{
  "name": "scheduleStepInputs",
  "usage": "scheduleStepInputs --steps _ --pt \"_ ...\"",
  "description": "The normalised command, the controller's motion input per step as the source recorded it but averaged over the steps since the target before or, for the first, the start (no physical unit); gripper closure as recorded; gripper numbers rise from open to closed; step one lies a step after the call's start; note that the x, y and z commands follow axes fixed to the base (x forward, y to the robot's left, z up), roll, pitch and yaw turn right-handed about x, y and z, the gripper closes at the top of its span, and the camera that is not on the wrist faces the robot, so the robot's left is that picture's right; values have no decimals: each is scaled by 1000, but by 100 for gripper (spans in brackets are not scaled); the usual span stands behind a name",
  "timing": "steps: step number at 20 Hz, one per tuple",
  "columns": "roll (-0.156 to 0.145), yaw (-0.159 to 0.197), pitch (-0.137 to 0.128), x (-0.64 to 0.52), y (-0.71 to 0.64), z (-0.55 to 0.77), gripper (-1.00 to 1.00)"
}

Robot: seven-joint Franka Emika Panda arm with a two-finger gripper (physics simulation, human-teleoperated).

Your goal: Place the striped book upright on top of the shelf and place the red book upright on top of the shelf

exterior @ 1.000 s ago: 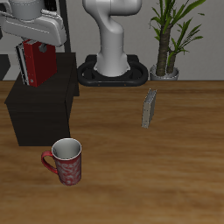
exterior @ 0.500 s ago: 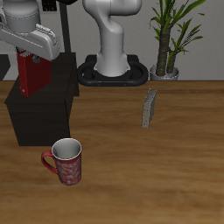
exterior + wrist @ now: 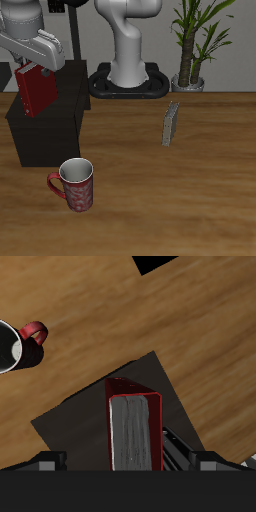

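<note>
Red book [image 3: 36,90] upright in my open pincer [image 3: 32,66], bottom edge on the shelf [image 3: 45,132] directly beneath.

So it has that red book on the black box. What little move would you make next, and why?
Probably draw the open gripper up and away. The gripper has let go of the red book, upright on the shelf, beside the striped book.
</note>
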Motion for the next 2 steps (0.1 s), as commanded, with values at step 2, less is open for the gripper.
scheduleStepInputs --steps 2 --pt "-3 23 -15 -44 31 89 -100"
